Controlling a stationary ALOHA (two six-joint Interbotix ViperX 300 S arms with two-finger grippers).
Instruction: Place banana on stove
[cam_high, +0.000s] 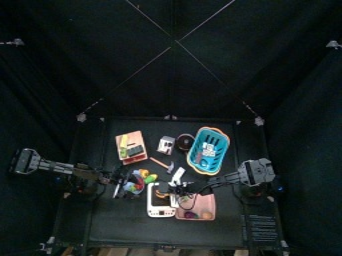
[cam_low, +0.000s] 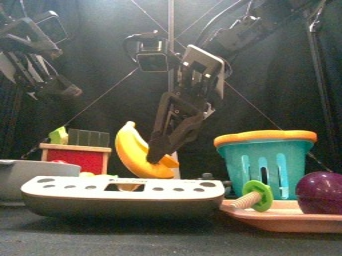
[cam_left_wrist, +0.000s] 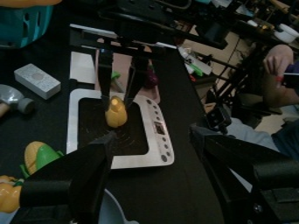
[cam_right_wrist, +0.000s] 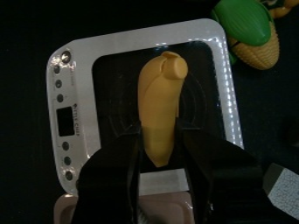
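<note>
The yellow banana (cam_low: 139, 152) hangs tilted in my right gripper (cam_low: 166, 150), which is shut on it. It is right over the white stove (cam_low: 120, 195); I cannot tell whether it touches. In the right wrist view the banana (cam_right_wrist: 160, 101) lies along the stove's dark middle, inside the white rim (cam_right_wrist: 140, 39), with my right gripper (cam_right_wrist: 163, 162) shut on its near end. The left wrist view shows the banana (cam_left_wrist: 115, 112) on or just over the stove (cam_left_wrist: 162, 140). My left gripper (cam_left_wrist: 152, 142) is open and empty, a little short of the stove.
A teal basket (cam_low: 267, 160) stands to the right behind a pink tray (cam_low: 287, 217) that holds a purple fruit (cam_low: 321, 192) and a green piece (cam_low: 254, 195). A tan-orange box (cam_high: 131, 147) is at the back left. Toy vegetables (cam_high: 135, 181) lie left of the stove.
</note>
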